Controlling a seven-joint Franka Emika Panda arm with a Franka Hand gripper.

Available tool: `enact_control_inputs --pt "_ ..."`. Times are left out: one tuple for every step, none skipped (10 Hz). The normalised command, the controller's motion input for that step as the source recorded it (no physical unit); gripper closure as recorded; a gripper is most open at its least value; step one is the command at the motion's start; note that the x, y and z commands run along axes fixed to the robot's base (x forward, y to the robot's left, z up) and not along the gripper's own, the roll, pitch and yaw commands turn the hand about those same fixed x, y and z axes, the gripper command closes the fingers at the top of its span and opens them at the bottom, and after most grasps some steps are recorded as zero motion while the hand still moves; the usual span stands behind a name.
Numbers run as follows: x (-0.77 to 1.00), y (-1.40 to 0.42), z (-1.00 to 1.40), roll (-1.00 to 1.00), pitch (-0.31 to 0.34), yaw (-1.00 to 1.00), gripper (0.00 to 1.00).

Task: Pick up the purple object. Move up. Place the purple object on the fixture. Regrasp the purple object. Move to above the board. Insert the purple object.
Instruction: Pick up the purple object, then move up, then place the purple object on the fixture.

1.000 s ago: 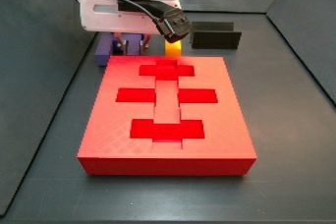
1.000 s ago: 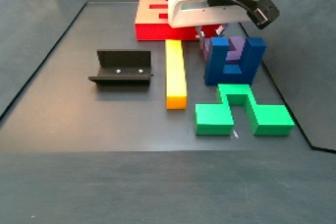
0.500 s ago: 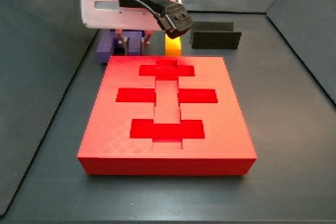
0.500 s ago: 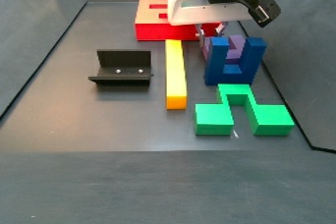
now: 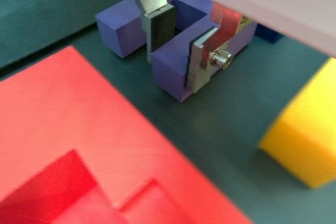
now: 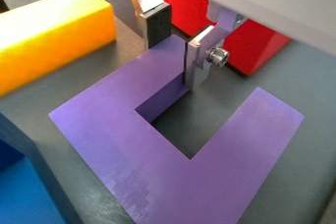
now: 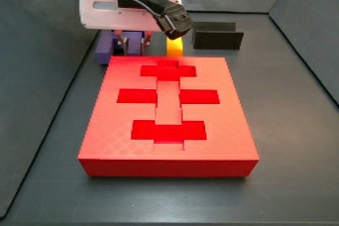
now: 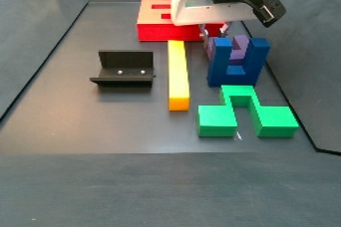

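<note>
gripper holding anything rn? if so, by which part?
The gripper straddles one prong of the purple object, which is held just off the floor. The fingers flank the prong; they have clamped it.

Between the earlier side views and now the gripper (image 7: 129,44) has barely shifted; in a wrist view its fingers (image 6: 201,58) now stand on either side of one prong of the purple object (image 6: 184,135); the block itself has barely moved.
</note>
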Motion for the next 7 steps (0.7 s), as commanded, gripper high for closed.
enact_control_inputs --pt "0.00 0.00 0.00 0.00 0.000 0.00 1.00" --pt "0.00 0.00 0.83 0.00 0.000 0.00 1.00" --pt "0.02 0.02 0.84 0.00 -0.006 0.02 1.00" --pt "-0.03 0.01 0.59 -0.03 0.054 0.03 1.00" --pt "0.00 -0.01 0.30 -0.07 0.045 0.02 1.00" --pt "0.03 0.00 0.00 0.00 0.009 0.00 1.00" --pt "0.05 0.00 0.00 0.00 0.000 0.00 1.00"
